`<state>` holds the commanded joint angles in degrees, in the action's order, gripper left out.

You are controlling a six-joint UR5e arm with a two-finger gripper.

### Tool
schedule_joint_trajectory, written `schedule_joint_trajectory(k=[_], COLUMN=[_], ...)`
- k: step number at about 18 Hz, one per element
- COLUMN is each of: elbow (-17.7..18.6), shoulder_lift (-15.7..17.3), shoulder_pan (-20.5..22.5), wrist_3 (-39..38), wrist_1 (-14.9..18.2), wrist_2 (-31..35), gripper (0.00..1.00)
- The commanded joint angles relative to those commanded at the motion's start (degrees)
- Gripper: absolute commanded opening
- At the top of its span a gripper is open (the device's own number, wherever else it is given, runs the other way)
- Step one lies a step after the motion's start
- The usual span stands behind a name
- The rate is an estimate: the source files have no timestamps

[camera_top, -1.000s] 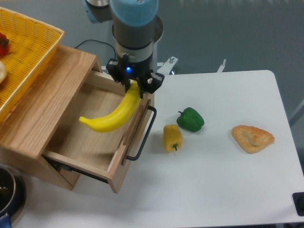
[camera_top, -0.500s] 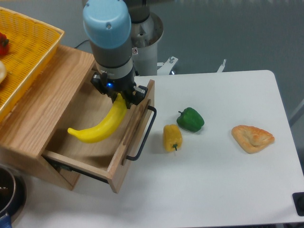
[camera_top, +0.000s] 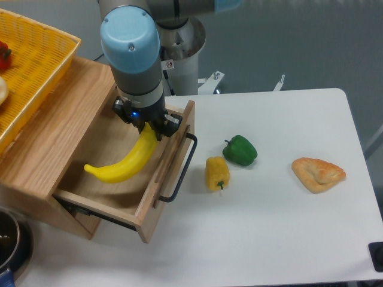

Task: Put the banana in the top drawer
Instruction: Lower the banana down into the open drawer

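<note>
This looks like a robotics lab or test bench, not a home kitchen. A plain white table (camera_top: 281,197) stands on a bare grey floor, with an industrial arm bolted at its far edge on a metal base (camera_top: 182,57), a black cable trailing beside it. The goods are props: glossy plastic-looking food such as a green pepper (camera_top: 240,150), a yellow pepper (camera_top: 217,173) and a pastry piece (camera_top: 318,173). At the left sit a small light-wood cabinet (camera_top: 48,137) and a yellow woven basket (camera_top: 30,66).
</note>
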<state>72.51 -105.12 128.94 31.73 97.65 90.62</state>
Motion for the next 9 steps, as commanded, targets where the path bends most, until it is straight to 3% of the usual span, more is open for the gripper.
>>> schedule_joint_trajectory(k=[9], elbow=[0.1], shoulder_lift=[-1.2], shoulder_pan=[-1.1], wrist_3=[-0.8], wrist_1=[-0.3], wrist_2=[0.2], gripper=[0.02])
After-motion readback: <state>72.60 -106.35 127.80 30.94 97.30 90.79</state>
